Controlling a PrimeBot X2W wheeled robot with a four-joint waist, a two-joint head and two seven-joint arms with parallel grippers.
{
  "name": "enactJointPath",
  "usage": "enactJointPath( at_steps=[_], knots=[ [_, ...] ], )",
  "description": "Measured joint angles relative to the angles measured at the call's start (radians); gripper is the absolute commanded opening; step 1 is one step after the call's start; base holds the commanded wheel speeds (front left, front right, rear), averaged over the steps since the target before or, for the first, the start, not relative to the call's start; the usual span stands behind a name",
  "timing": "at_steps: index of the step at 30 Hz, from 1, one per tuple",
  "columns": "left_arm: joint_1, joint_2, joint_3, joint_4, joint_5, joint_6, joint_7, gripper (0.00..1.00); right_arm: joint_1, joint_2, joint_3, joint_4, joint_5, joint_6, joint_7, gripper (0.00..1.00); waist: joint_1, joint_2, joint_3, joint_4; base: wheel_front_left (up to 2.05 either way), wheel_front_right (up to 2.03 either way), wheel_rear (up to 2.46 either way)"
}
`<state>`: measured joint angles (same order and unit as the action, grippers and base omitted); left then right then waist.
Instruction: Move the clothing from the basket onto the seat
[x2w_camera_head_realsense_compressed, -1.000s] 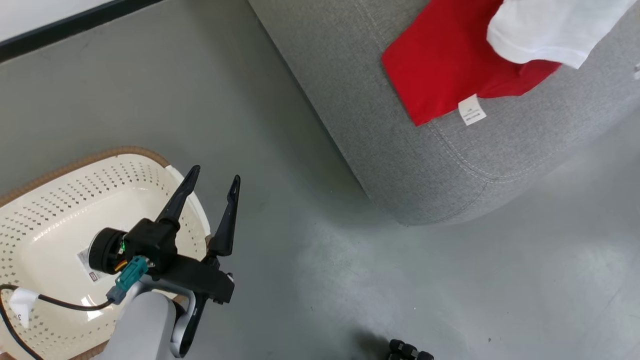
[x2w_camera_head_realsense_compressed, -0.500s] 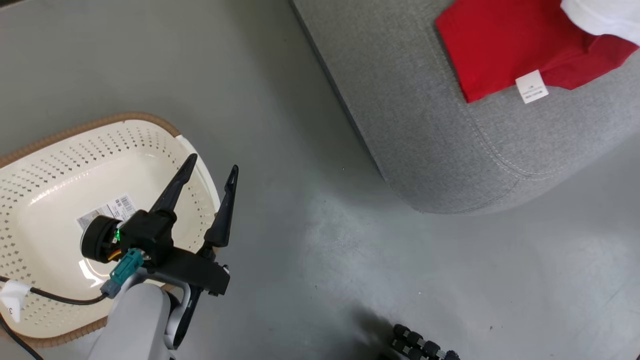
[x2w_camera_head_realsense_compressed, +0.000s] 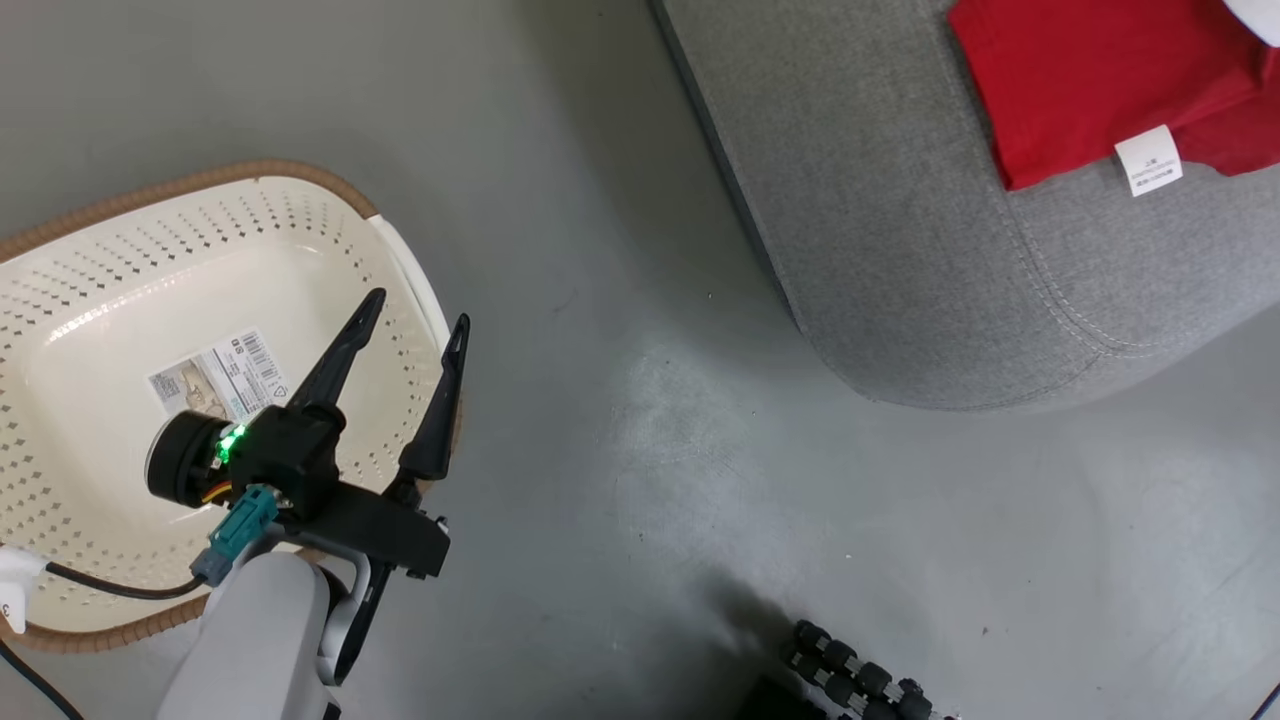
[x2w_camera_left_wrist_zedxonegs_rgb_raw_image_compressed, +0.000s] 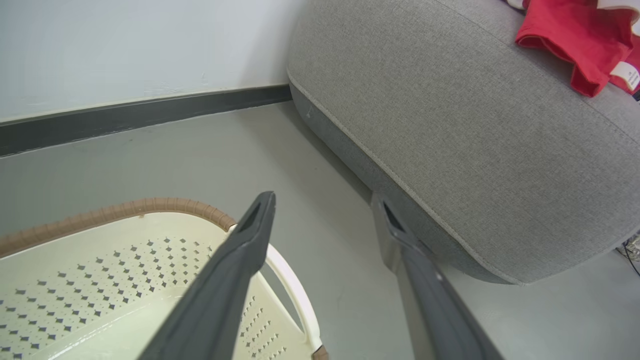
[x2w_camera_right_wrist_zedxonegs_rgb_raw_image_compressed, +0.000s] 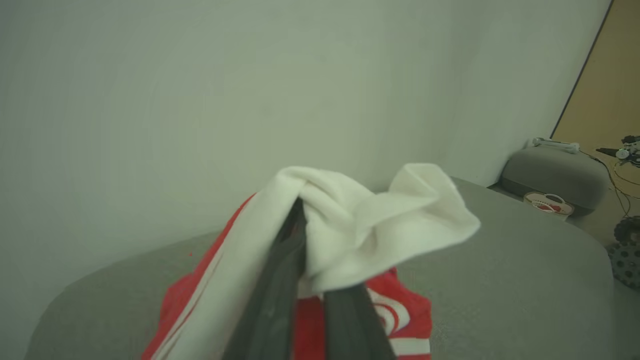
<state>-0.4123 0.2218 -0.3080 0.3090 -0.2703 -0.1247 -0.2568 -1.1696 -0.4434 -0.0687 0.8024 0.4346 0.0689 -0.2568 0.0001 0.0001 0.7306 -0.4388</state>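
1. One red piece of the clothing (x2w_camera_head_realsense_compressed: 1090, 80) lies flat near the front of the seat (x2w_camera_head_realsense_compressed: 900, 250), its small white tag (x2w_camera_head_realsense_compressed: 1148, 160) at the hem nearest the seat's edge.
2. From the left wrist, the same clothing (x2w_camera_left_wrist_zedxonegs_rgb_raw_image_compressed: 575, 40) shows bunched on the seat (x2w_camera_left_wrist_zedxonegs_rgb_raw_image_compressed: 450, 125), well apart from the basket.
3. From the right wrist, a white fold of clothing (x2w_camera_right_wrist_zedxonegs_rgb_raw_image_compressed: 350, 220) with red, white-striped cloth below it hangs over the seat (x2w_camera_right_wrist_zedxonegs_rgb_raw_image_compressed: 525, 260). The right gripper (x2w_camera_right_wrist_zedxonegs_rgb_raw_image_compressed: 307, 260) is clenched on that white fold, its fingers close together and their tips buried in the cloth.
4. The basket (x2w_camera_head_realsense_compressed: 200, 180) stands on the floor (x2w_camera_head_realsense_compressed: 650, 450), left of the seat and apart from it. A label sticker (x2w_camera_head_realsense_compressed: 218, 375) shows on its bare bottom.
5. The left gripper (x2w_camera_head_realsense_compressed: 420, 308) hovers over the basket's side nearest the seat, by the white handle (x2w_camera_head_realsense_compressed: 410, 275). It is released, fingers spread wide with nothing between them.
6. From its own wrist, the left gripper (x2w_camera_left_wrist_zedxonegs_rgb_raw_image_compressed: 324, 198) points over the basket (x2w_camera_left_wrist_zedxonegs_rgb_raw_image_compressed: 125, 250) rim toward the seat's rounded corner.
7. A pale wall with a dark skirting (x2w_camera_left_wrist_zedxonegs_rgb_raw_image_compressed: 125, 117) runs behind the basket.
8. A dark knobbed part (x2w_camera_head_realsense_compressed: 860, 675) sits at the head view's bottom edge; what it is I cannot tell.
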Motion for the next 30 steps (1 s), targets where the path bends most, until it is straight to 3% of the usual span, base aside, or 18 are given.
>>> enactJointPath(
  at_steps=[10, 21, 22, 24, 25, 26, 30],
  knots=[
    [-0.026, 0.005, -0.003, 0.001, 0.000, 0.000, 0.000, 1.00, -0.010, 0.030, -0.007, 0.122, 0.024, -0.005, 0.000, 0.00, -0.0001, 0.0000, 0.034, 0.020, 0.00, 0.00, 0.00],
    [-0.030, 0.005, -0.001, 0.001, 0.000, 0.000, 0.000, 1.00, -0.005, 0.086, 0.013, 0.177, 0.024, 0.012, 0.000, 0.00, -0.0001, 0.0000, 0.041, 0.027, 0.00, 0.00, 0.00],
    [-0.031, 0.005, -0.001, 0.001, 0.000, 0.000, 0.000, 1.00, -0.005, 0.085, 0.013, 0.176, 0.024, 0.012, 0.000, 0.27, -0.0001, 0.0000, 0.041, 0.028, 0.00, 0.00, 0.00],
    [-0.031, 0.005, 0.000, 0.001, 0.000, 0.000, 0.000, 1.00, -0.005, 0.084, 0.012, 0.176, 0.024, 0.016, 0.000, 0.65, -0.0001, 0.0000, 0.039, 0.028, 0.00, 0.00, 0.00],
    [-0.031, 0.005, 0.001, 0.002, 0.000, 0.000, 0.000, 1.00, -0.005, 0.085, 0.013, 0.176, 0.022, 0.016, 0.000, 0.65, -0.0001, 0.0000, 0.037, 0.028, 0.00, 0.00, 0.00],
    [-0.031, 0.005, 0.002, 0.003, 0.000, 0.000, 0.000, 1.00, -0.005, 0.086, 0.013, 0.176, 0.021, 0.019, 0.000, 1.00, -0.0001, 0.0000, 0.035, 0.028, 0.00, 0.00, 0.00],
    [-0.031, 0.003, 0.001, 0.006, -0.001, 0.000, 0.000, 1.00, 0.003, 0.087, 0.013, 0.172, 0.013, 0.021, 0.000, 1.00, -0.0002, 0.0000, 0.022, 0.025, 0.00, 0.00, 0.00]
  ],
)
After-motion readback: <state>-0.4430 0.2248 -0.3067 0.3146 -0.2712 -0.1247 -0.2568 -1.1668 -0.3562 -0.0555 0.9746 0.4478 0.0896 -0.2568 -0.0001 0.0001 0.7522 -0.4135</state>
